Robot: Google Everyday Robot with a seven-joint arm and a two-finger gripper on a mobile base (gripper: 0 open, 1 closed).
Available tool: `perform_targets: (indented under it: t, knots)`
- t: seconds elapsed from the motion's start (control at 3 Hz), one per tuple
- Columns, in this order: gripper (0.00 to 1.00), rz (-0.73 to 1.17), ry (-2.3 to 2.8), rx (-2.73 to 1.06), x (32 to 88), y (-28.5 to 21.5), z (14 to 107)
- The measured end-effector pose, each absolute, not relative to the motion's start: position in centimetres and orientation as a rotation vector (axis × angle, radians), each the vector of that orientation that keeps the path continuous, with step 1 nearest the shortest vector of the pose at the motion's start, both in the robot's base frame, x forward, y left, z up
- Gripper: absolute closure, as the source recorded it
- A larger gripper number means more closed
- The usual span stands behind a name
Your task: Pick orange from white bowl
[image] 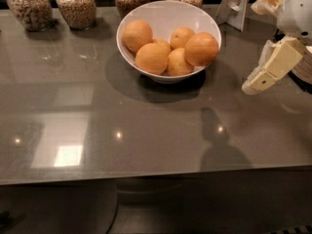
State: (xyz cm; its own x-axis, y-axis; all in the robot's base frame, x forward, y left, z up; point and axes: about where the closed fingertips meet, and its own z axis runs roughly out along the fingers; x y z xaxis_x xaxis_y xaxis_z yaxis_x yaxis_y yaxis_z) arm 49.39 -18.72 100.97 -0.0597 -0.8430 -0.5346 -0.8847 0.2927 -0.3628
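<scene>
Grey counter (146,130): orange (201,48) in white bowl (163,11) lies left of the end effector (261,77), apart; grip unclear.

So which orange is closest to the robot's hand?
The big reddish orange at the right of the white bowl; the gripper hovers beyond that side.

The single camera looks steeply down across the table (146,135) from its near edge, close in, with the pincer (253,84) at far right.

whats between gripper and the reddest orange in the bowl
Camera view: only the right rim of the glossy white ceramic bowl and grey countertop lie between the gripper, far right, and the big reddish-orange fruit.
</scene>
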Motion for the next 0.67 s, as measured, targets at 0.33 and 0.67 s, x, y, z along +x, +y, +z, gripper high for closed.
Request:
perform_targets:
  t: [0.33,0.67]
  knots:
    - [0.00,0.167,1.807,-1.464,52.7,-17.0,102.3]
    - [0.00,0.264,1.786,-1.406,55.7,-14.9,102.3]
